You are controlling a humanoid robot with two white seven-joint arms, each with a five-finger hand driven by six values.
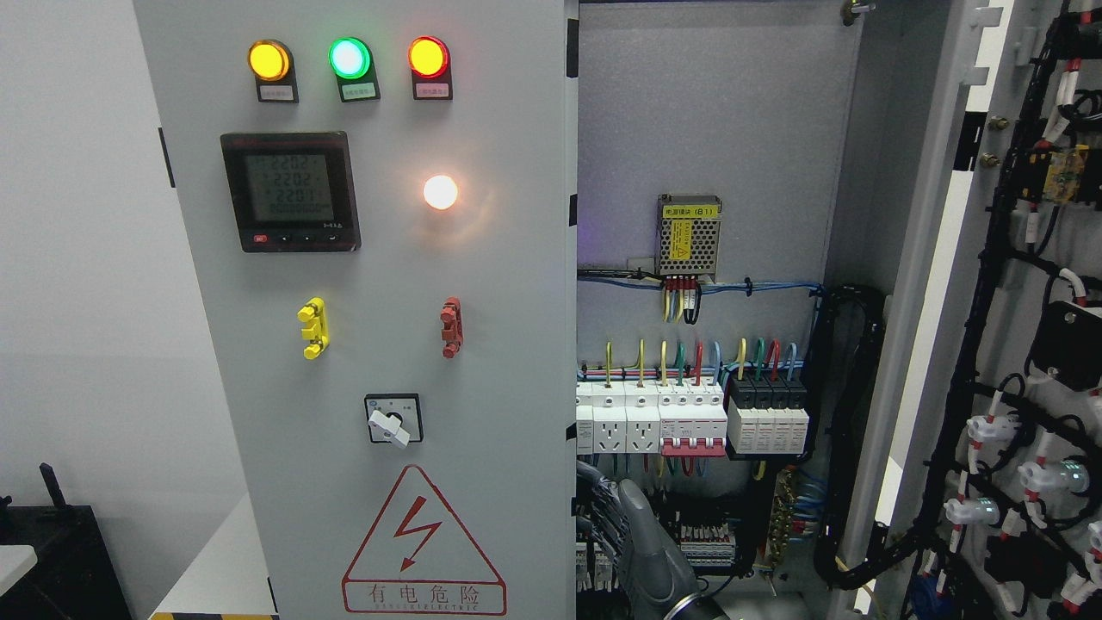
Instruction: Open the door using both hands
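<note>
1. The left door (370, 301) is sitting shut on the cabinet, with its lights glowing. The right door (1016, 344) is hanging wide open, far to the right of the left door.
2. A gray robot hand (633, 538) is reaching up just right of the left door's edge, low down. I cannot tell which arm it is. Its fingers (598, 508) are curling by the edge, but I cannot tell if they are gripping it.
3. It could be snagging the wires (689, 469) just behind it.

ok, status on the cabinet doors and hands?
One robot hand low at the left door's inner edge, fingers behind it; side unclear. Right door swung open. Left door closed, lamps lit. Interior wiring exposed, hand blocking some of the lower part.
</note>
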